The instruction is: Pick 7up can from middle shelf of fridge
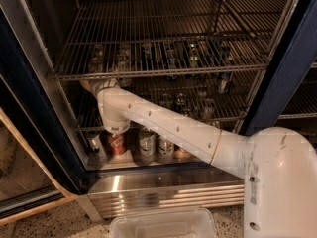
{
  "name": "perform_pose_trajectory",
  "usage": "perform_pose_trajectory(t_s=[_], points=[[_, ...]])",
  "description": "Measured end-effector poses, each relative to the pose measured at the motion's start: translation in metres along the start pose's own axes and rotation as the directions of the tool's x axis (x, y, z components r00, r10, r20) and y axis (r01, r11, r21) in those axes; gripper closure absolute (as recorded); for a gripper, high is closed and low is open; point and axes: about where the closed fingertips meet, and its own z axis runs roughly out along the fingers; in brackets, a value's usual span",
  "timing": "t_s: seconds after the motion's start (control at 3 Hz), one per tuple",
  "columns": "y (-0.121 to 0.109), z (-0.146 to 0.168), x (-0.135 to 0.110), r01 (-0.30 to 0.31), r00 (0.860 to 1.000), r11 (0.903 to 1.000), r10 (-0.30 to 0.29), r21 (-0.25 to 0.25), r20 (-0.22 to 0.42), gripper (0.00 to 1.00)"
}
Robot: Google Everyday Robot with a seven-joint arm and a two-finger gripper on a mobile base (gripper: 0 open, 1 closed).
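The fridge stands open, with a dark blue frame and wire racks. My white arm reaches in from the lower right, under the upper rack and over the middle shelf. My gripper is at the far left, just under the upper rack's front rail, which hides most of it. Several cans stand on the middle shelf and show through the upper rack. A pale can stands just behind my wrist. It may be the 7up can, but I cannot read its label.
On the cream fridge floor stand a red can, a pale can and other cans under my arm. The glass door hangs open at the left. A clear plastic bin sits on the floor in front of the steel kick plate.
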Motion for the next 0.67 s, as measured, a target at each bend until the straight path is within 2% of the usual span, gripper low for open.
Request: perform_pose_trajectory(t_s=[0.67], points=[[0.0012,0.0148,-0.0020,0.007,1.000,0.9997,-0.007,-0.025,-0.009,0.31]])
